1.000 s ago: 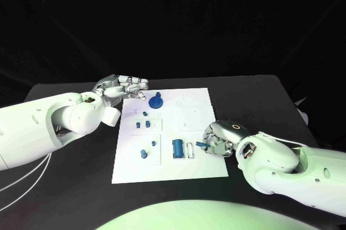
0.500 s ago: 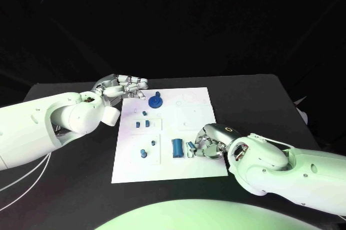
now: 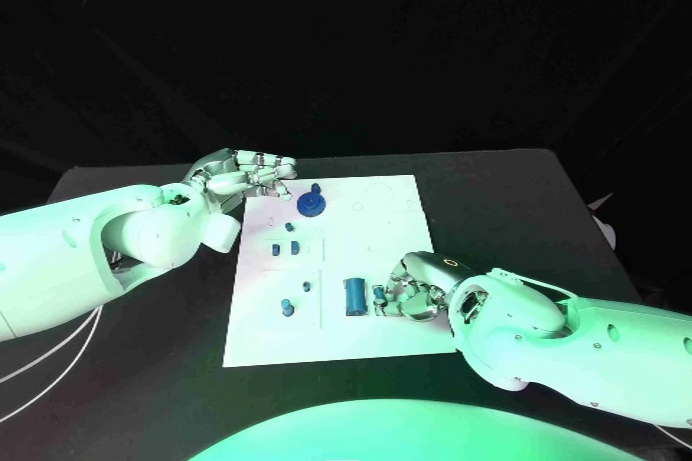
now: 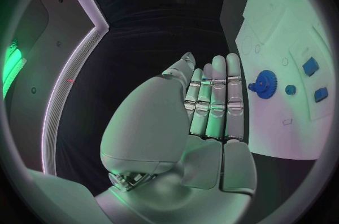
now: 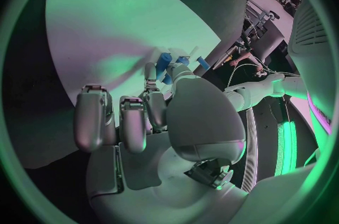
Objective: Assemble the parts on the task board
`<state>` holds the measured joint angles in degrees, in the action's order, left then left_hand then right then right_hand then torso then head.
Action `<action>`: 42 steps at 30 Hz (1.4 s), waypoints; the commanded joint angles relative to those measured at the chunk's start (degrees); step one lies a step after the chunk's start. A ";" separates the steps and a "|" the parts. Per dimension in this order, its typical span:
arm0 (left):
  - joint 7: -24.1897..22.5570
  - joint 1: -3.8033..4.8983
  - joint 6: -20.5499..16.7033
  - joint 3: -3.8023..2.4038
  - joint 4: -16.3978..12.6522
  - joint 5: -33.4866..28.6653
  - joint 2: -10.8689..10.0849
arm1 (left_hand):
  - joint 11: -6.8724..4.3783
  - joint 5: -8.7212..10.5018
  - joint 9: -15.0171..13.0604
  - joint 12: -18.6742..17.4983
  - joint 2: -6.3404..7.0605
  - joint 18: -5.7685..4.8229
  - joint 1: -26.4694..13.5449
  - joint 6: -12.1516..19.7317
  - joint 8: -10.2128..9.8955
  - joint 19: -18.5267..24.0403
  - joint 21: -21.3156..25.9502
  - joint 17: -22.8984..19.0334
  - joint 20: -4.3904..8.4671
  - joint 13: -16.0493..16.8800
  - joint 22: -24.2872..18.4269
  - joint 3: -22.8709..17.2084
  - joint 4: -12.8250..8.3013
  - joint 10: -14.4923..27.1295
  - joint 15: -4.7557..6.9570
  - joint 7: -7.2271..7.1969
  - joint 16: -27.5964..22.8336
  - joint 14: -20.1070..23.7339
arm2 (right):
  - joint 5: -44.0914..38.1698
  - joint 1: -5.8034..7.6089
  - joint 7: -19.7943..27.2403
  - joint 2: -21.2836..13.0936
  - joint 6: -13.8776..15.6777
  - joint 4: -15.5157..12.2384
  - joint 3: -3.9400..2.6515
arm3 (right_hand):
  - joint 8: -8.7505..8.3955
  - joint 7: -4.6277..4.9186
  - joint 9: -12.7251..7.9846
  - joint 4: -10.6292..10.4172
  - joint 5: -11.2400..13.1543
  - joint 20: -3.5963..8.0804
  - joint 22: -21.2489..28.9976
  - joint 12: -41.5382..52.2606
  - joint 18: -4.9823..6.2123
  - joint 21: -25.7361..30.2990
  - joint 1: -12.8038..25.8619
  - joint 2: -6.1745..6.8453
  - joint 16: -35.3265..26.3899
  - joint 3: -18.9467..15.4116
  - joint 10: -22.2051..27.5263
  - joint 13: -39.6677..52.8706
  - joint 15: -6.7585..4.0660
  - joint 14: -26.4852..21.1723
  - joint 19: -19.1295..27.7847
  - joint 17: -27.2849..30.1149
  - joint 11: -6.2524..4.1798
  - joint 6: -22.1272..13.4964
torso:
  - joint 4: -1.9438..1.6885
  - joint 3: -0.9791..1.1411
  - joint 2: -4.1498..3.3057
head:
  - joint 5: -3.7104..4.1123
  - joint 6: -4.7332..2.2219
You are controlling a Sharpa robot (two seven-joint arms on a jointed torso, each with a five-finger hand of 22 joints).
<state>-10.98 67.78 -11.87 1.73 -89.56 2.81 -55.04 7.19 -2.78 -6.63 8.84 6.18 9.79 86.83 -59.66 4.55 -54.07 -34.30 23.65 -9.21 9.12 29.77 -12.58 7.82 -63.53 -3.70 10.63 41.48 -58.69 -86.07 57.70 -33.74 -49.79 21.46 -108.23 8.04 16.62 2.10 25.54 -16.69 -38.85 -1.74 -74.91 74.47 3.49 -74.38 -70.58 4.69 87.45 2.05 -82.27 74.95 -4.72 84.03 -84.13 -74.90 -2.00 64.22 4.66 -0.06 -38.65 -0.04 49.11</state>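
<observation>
Right hand hovers over the task board, fingers curled beside the blue cylinder; whether it grips a small part cannot be determined. Left hand hovers at the board's far left corner, fingers extended together, holding nothing, near the blue gear.

I see the white task board at the centre of the frame, plain but for faint outline markings, on the black table. The parts on it are blue: a dark blue gear near its upper left, a blue cylinder lower down, and small blue pieces between them. The left hand, upper left, and the right hand, lower right of centre, are silver, each on a white arm.
</observation>
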 commanded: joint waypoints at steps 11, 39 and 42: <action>-0.25 0.02 1.22 -0.04 -0.15 -0.04 0.00 | -0.01 0.01 0.05 0.15 -0.69 0.57 -0.11 0.36 0.25 -0.23 0.31 -0.10 -0.02 0.09 -0.07 0.19 -0.11 0.38 0.06 -0.02 0.03 0.30 | 0.17 -0.14 -0.10 0.41 -1.44 0.64 0.03 | -0.28 0.42 0.00 -0.04 0.49 0.28 -11.08 -0.08 -0.47 0.45 2.07 -0.40 0.06 -0.78 0.09 1.86 -0.23 4.96 -0.78 -10.37 0.43 0.14 | 0.00 -0.02 -0.02 | 0.07 0.08; -0.13 0.02 1.22 -0.03 -0.14 -0.04 -0.18 | 0.01 0.01 0.06 0.17 -0.67 0.56 -0.14 0.41 0.24 -0.23 0.33 -0.12 -0.03 0.09 -0.07 0.23 -0.12 0.44 0.05 0.00 0.03 0.32 | -1.34 -0.15 0.84 -2.48 0.09 -1.34 0.03 | 0.02 0.26 0.43 1.59 9.48 0.26 -11.07 0.11 -0.45 0.50 3.45 -2.28 0.02 -4.15 0.05 2.24 -0.30 4.95 -0.76 -10.34 0.34 0.00 | 0.00 0.01 0.02 | -0.10 0.14; -0.14 0.02 1.23 -0.03 -0.13 -0.04 -0.20 | 0.01 0.01 0.06 0.17 -0.67 0.56 -0.14 0.41 0.24 -0.23 0.33 -0.12 -0.03 0.09 -0.07 0.23 -0.12 0.44 0.05 0.00 0.03 0.32 | -1.42 -0.15 1.33 -3.05 0.23 -1.78 0.03 | 0.12 0.24 0.52 1.99 11.82 0.31 -11.13 0.18 -0.49 0.29 1.41 -2.09 0.11 -4.22 0.00 2.33 -0.31 4.99 -0.83 -10.51 0.32 0.02 | 0.04 0.00 0.01 | -0.14 0.13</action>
<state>-10.85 67.78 -11.58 1.73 -89.57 2.82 -55.28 7.19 -2.78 -6.65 8.84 5.95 9.79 86.60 -59.66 4.55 -54.07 -34.31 23.61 -9.21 9.14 29.77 -12.58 7.82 -63.53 -3.70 10.63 41.48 -58.69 -86.41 57.62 -33.45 -52.73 21.53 -109.70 8.07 16.61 2.31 26.01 -14.99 -27.42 -1.74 -74.94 74.47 3.49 -74.16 -68.72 2.57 87.45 -2.15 -82.25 74.95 -4.72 84.03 -84.13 -74.93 -1.99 64.43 4.66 -0.04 -38.64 -0.16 49.24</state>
